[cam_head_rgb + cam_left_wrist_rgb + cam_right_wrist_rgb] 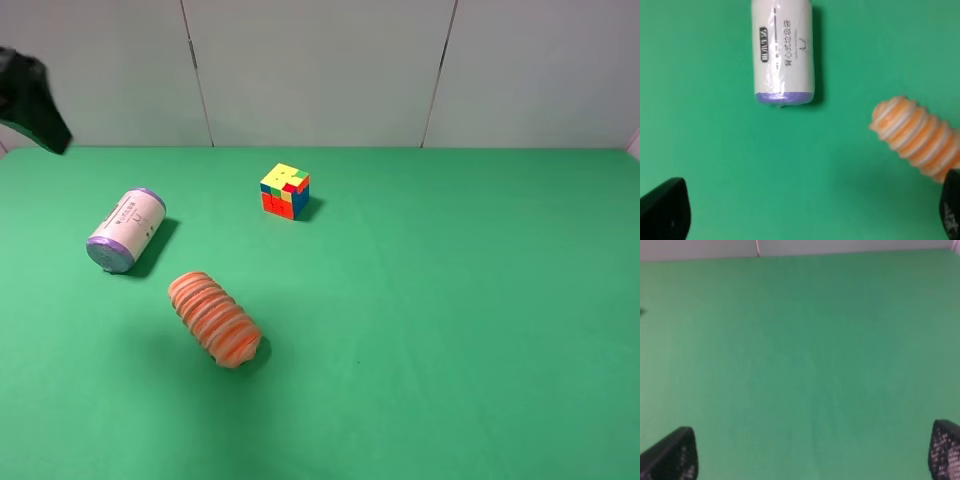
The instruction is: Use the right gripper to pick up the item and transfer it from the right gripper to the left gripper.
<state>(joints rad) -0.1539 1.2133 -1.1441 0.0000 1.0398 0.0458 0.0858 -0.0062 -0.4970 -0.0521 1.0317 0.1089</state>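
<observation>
The item, a cream-white can (pixel 126 230) with purple ends, lies on its side at the left of the green table. It also shows in the left wrist view (pixel 783 50), with dark print on its side. My left gripper (pixel 807 215) is open and empty above the table, apart from the can; only its black fingertips (pixel 665 210) show. My right gripper (pixel 807 455) is open and empty over bare green table, with only its fingertips (pixel 671 455) in view. It does not show in the exterior high view, and the can is out of the right wrist view.
A ribbed orange roll (pixel 215 320) lies in front of the can and also shows in the left wrist view (pixel 917 137). A multicoloured puzzle cube (pixel 285 190) stands near the table's back middle. A black part of the left arm (pixel 30 95) hangs at the upper left. A white wall runs behind the table.
</observation>
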